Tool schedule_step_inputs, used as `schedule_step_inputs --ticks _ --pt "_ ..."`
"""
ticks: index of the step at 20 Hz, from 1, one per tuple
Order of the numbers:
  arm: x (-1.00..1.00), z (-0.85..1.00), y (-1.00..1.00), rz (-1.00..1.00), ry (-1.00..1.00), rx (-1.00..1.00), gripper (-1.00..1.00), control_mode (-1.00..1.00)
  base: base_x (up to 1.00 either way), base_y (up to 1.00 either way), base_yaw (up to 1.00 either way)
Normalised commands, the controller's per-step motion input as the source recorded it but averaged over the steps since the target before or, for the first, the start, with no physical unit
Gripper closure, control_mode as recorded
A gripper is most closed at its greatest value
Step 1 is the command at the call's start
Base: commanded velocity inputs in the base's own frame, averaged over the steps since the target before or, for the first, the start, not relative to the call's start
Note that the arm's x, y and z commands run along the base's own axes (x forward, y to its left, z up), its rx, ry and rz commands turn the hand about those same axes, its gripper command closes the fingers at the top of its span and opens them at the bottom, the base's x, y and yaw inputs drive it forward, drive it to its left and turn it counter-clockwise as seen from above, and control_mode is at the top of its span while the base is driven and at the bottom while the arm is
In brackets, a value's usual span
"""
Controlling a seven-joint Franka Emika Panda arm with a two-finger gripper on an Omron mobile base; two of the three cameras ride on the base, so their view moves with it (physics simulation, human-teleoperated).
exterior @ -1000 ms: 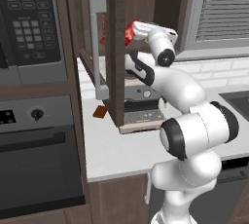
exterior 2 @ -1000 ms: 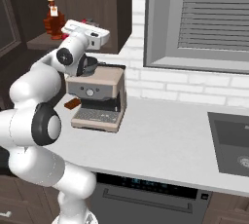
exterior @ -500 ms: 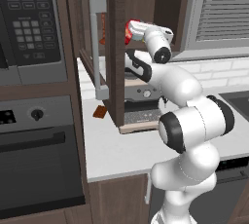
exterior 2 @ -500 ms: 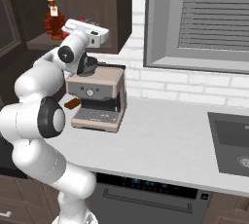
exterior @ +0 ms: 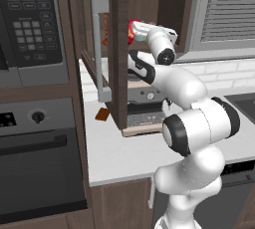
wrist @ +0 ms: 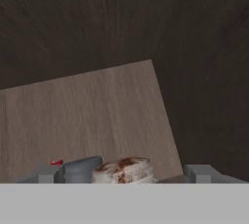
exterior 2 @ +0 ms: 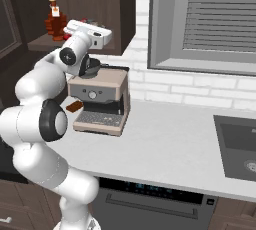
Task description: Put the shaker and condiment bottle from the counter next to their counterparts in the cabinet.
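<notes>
Condiment bottle (exterior: pixel 132 31) stands in the cabinet (exterior: pixel 119 49) at the hand (wrist: pixel 121 173), whose fingers are spread wide, gripping nothing.

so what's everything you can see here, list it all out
condiment bottle: 1, bright red, cabinet shelf, by the hand
thin bottle: 1, orange-red, cabinet shelf
grey-capped shaker: 1, shelf, just ahead of the fingers
pale brown-topped thing: 1, beside that shaker, unclear what
cabinet: 1, dark brown, door open, grey bar handle
coffee machine: 1, beige, counter under the cabinet
small brown item: 1, counter, left of the machine
counter: 1, white
microwave: 1, black, upper left
oven: 1, black, under the microwave
sink: 1, dark, far right
window blind: 1, grey
arm: 1, white
fingers: 2, grey, wide apart
</notes>
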Motion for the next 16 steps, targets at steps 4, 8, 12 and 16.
schedule_step_inputs --ticks 4,8,12,16 --pt "0.07 0.00 0.00 0.00 0.00 0.00 -1.00 -1.00 0.00 0.00 0.00" --pt "-0.19 0.00 0.00 0.01 -0.01 0.00 -1.00 -1.00 0.00 0.00 0.00" --pt "-0.93 -0.02 0.00 0.03 -0.09 0.00 -1.00 -1.00 0.00 0.00 0.00" --pt "-1.00 -0.07 0.00 0.04 -0.10 0.00 -1.00 -1.00 0.00 0.00 0.00"
